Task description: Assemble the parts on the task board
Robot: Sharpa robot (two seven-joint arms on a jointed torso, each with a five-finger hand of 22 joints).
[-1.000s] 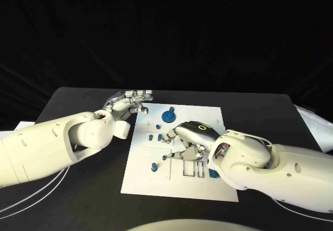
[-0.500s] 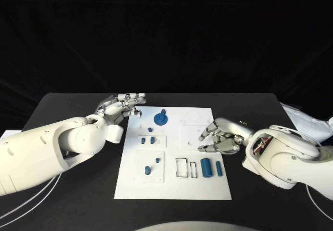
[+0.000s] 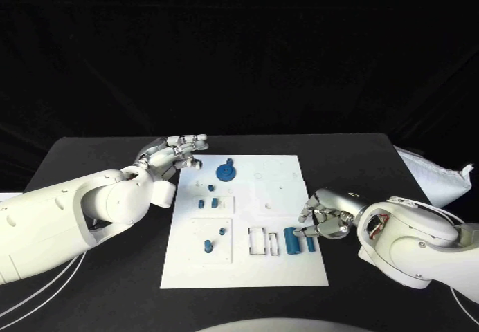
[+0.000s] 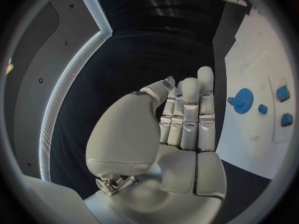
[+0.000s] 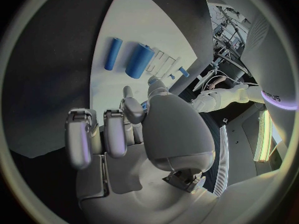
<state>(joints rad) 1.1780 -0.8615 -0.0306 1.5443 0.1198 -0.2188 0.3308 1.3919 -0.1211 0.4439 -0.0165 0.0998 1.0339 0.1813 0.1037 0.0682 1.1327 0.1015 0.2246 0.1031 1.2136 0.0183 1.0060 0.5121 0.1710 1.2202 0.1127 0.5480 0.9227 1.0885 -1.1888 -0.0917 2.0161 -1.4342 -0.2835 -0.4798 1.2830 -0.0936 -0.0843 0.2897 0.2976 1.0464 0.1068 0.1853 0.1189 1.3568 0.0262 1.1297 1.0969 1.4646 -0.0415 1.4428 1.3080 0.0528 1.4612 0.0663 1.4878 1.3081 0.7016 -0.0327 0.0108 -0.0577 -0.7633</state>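
While right hand [image 3: 327, 213] hovers, task board [image 3: 282, 268] beside

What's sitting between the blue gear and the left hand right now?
Nothing: in the head view, only bare task board and black table separate the blue gear from the left hand.

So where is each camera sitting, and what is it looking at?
Head view: sits on the robot's head, looks down at the black table and the white board; both arms show, with the left hand and right hand.
Left wrist view: sits behind the left hand, looks over it at the board's edge and the blue gear.
Right wrist view: sits behind the right hand, looks over it at two blue cylinders.
Shared: the head view also shows the gear and the cylinders.
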